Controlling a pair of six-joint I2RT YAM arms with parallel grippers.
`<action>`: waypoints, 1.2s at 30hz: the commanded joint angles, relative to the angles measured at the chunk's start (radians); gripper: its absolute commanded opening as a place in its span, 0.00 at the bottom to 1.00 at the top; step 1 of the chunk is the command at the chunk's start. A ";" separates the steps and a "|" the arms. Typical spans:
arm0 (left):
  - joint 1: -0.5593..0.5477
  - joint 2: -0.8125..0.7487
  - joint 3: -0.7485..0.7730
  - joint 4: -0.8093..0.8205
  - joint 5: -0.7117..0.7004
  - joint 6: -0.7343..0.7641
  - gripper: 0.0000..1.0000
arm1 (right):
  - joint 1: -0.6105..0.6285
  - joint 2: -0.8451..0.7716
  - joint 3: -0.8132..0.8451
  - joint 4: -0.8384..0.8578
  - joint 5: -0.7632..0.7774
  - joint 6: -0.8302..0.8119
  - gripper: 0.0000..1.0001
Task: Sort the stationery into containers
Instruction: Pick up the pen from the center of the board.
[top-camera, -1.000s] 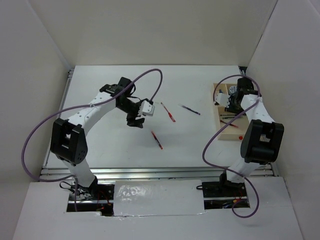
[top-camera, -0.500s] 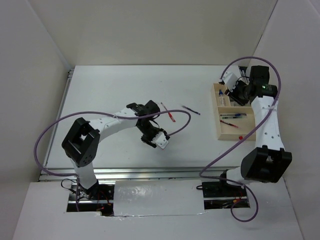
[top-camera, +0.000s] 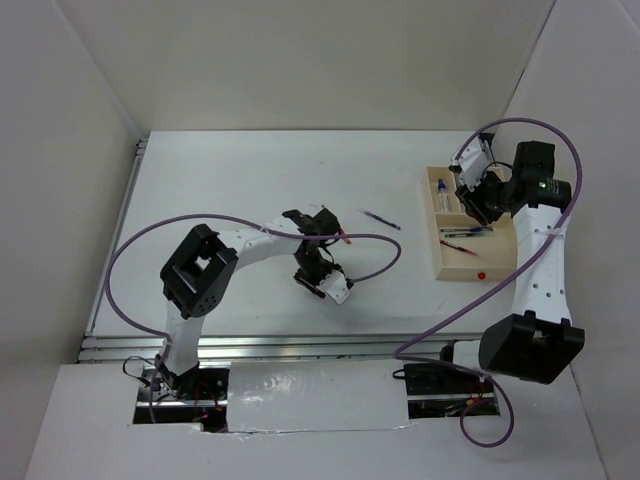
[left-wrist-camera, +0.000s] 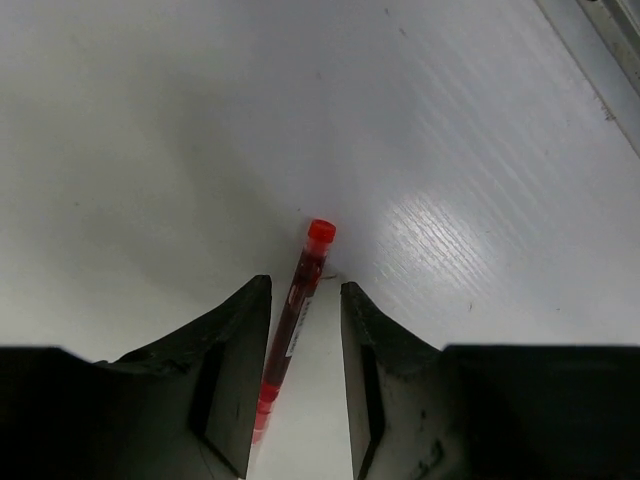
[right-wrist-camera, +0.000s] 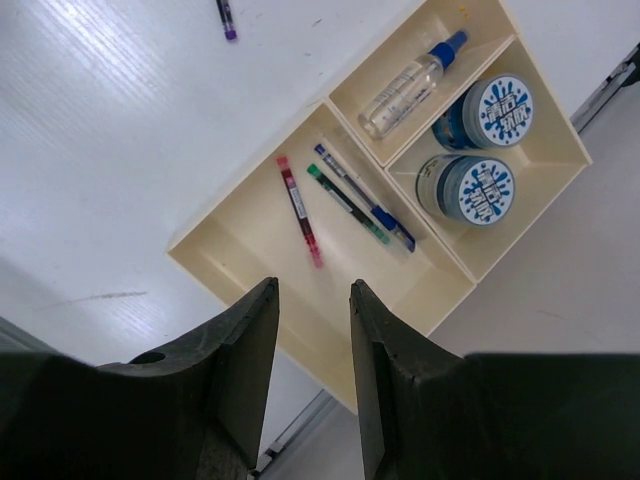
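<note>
Within the last second the left arm shifted a short way near the middle of the worktop (top-camera: 200, 180). The left jaws came down astride the red pen (left-wrist-camera: 312, 255) lying there, narrowing as they went. They stood half-closed, one on each side of the barrel with a gap showing on one side, so the pen looked not yet gripped. The right arm rose from the tray (right-wrist-camera: 245, 235) at the worktop's 3 o'clock edge, and the right jaws hung above it, partly open and empty. Three pens (right-wrist-camera: 345, 205), the bottle (right-wrist-camera: 410, 85) and both rolls (right-wrist-camera: 478, 190) already lay inside. A dark pen (top-camera: 382, 220) waited at 1 o'clock of the left jaws.
</note>
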 joint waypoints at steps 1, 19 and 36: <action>-0.005 0.031 0.032 -0.025 -0.034 0.034 0.46 | -0.017 -0.035 0.015 -0.052 -0.057 0.018 0.42; 0.174 -0.298 0.066 0.304 0.416 -0.845 0.00 | 0.004 -0.119 0.046 0.088 -0.419 0.380 0.46; 0.445 -0.639 -0.205 1.555 0.196 -2.607 0.00 | 0.567 -0.174 -0.013 0.828 -0.468 1.377 0.62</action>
